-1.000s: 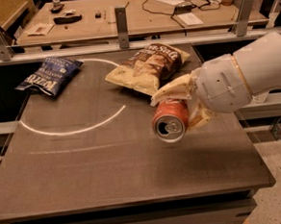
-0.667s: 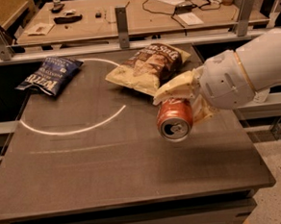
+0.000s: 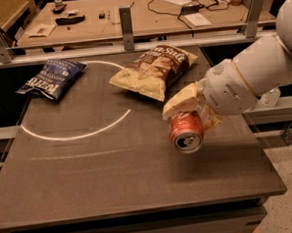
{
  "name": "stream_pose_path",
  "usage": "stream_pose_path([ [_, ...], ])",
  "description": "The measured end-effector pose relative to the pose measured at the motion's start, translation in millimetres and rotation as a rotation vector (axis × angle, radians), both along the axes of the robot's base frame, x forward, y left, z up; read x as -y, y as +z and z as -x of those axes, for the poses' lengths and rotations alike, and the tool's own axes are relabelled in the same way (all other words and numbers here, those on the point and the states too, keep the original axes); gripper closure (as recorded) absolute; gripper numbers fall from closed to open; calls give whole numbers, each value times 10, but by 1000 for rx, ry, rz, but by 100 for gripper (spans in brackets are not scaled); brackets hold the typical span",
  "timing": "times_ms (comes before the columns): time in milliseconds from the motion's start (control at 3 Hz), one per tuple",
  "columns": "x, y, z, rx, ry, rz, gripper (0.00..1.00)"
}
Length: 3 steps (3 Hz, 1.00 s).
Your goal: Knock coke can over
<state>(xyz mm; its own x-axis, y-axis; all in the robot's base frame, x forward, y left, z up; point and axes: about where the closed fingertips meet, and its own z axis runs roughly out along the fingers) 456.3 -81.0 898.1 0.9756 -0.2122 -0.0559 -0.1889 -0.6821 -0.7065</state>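
Note:
The coke can (image 3: 186, 130) is red with a silver top. It is tilted on its side with the top facing the camera, over the right part of the dark table (image 3: 116, 190). My gripper (image 3: 188, 116) is shut on the can: one cream finger lies over its upper left and the other sits at its right side. The white arm reaches in from the right edge of the camera view. The can hangs just above the table.
A brown chip bag (image 3: 153, 70) lies just behind the can, and a blue chip bag (image 3: 50, 80) lies at the back left. A white arc (image 3: 77, 136) is drawn on the tabletop. Metal rail posts (image 3: 126, 22) and a cluttered bench stand behind.
The gripper and the can have shifted a little to the right and slightly toward the front edge. The chip bags have not moved.

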Motion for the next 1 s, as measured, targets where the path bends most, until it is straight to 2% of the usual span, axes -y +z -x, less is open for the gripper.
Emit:
stream_pose_path([
  [333, 19, -183, -40, 39, -39, 72, 100],
  [667, 23, -349, -88, 102, -98, 145, 100],
  [1000, 7, -482, -109, 144, -112, 206, 100],
])
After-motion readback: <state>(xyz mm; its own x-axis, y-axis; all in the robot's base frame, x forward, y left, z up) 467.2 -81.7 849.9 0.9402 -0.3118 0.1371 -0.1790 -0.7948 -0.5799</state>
